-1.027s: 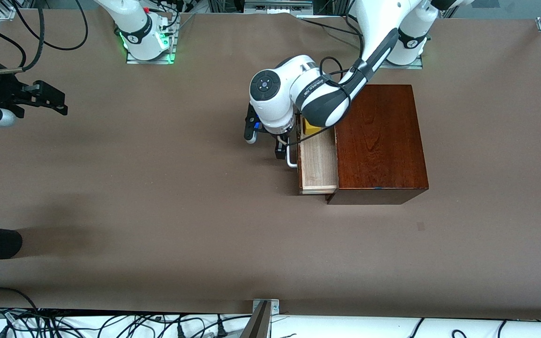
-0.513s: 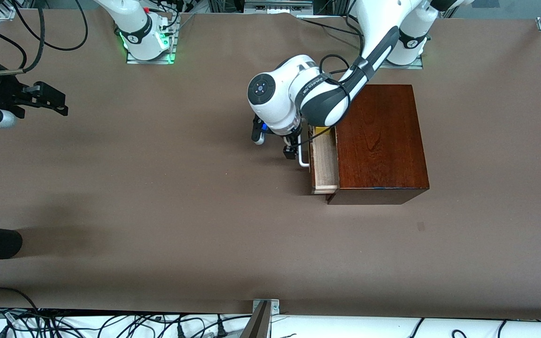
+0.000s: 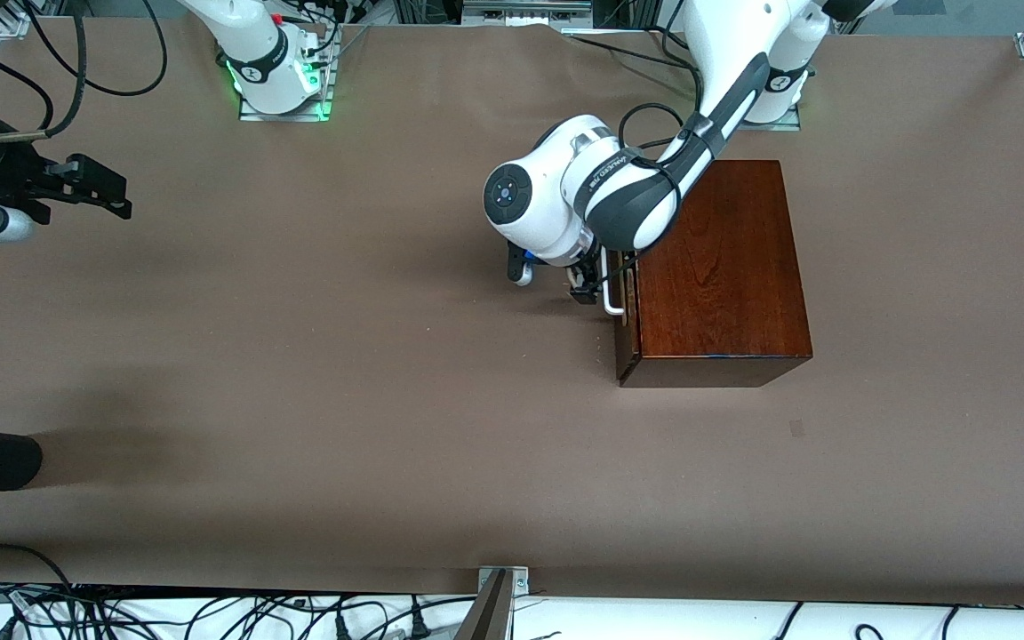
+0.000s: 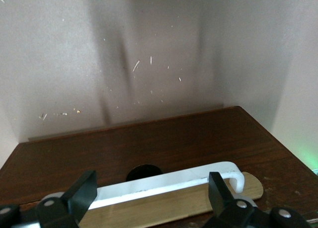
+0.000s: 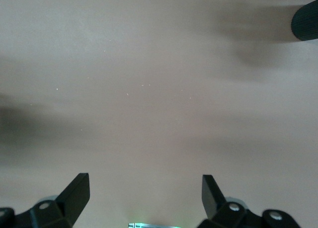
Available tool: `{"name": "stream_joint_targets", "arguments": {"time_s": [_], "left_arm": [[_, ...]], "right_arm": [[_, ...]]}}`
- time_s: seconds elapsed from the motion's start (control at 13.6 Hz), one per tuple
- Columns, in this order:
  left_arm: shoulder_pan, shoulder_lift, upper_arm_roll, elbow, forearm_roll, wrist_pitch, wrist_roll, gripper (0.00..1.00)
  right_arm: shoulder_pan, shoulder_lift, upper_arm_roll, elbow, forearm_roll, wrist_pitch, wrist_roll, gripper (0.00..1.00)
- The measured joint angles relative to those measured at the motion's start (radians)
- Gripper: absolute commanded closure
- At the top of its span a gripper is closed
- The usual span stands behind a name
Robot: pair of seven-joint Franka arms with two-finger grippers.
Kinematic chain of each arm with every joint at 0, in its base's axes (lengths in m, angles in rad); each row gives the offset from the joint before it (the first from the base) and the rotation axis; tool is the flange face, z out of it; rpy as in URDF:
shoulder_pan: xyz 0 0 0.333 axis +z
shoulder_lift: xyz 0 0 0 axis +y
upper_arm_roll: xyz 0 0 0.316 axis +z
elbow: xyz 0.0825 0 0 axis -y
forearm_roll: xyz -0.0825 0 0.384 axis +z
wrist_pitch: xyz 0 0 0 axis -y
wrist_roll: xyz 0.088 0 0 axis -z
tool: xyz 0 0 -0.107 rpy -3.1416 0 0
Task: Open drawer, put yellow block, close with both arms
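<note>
I see the brown worktop [image 3: 299, 373] spread under both arms. The mahogany box [image 3: 716, 267] sits toward the left arm's end of it, and its drawer [image 3: 626, 307] is pushed almost flush into the box, with none of its pale tray showing. I cannot see the yellow block in any view. The left arm [image 3: 708, 98] reaches down in front of the drawer; the lettering on its wrist band is too small for me to read. My left claw [image 4: 151, 188] stands open, its fingers [image 4: 82, 190] on either side of the white bar handle [image 4: 169, 181], not clamped on it. The right arm waits, its right claw [image 5: 144, 195] open over bare worktop at its own end.
</note>
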Motion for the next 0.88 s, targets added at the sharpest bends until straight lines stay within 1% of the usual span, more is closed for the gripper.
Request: {"name": "stream_joint_targets", "arguments": {"time_s": [0.29,0.44,0.66,0.88], "left_arm": [[0.002,-0.004,0.005,0.000,0.000,-0.010,0.000,0.00],[0.003,-0.023,0.007,0.005,0.004,-0.012,-0.006,0.00],[0.014,-0.116,0.009,0.019,-0.008,-0.021,-0.024,0.00],[0.084,-0.229,0.012,0.024,-0.096,-0.030,-0.034,0.00]], "right_arm": [[0.000,0.000,0.000,0.000,0.000,-0.001,0.000,0.00],[0.000,0.000,0.000,0.000,0.000,-0.002,0.000,0.00],[0.000,0.001,0.000,-0.001,0.000,-0.002,0.000,0.00],[0.000,0.001,0.000,-0.001,0.000,-0.002,0.000,0.00]]}}
